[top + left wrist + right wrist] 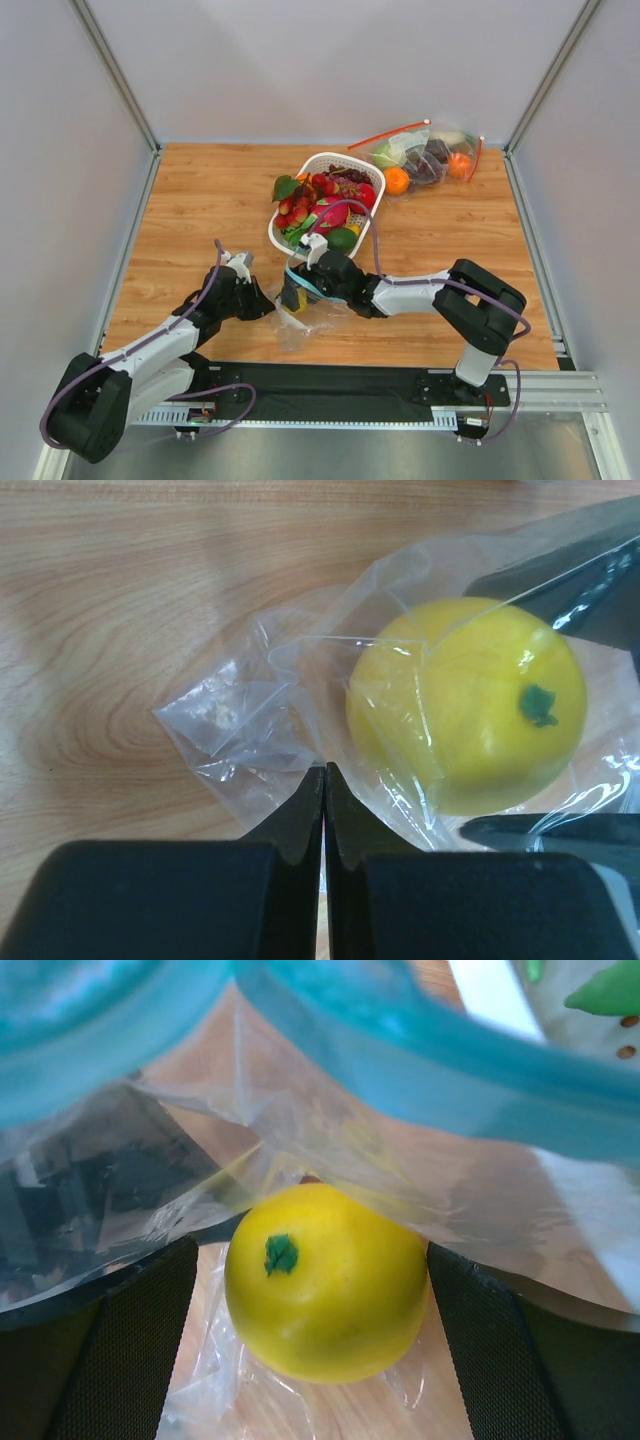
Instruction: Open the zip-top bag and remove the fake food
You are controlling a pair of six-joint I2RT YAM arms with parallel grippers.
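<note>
No writing, numbers, brand marks or signs can be read in any view: not on the zip-top bag, the lemon or the basket.

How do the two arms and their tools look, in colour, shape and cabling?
Both arms have white links with bulky black joints: left arm, right arm. A thin purple cable runs along each. The left tool and right tool are mostly black; the right one's fingers carry finely textured pads. No markings show.
</note>
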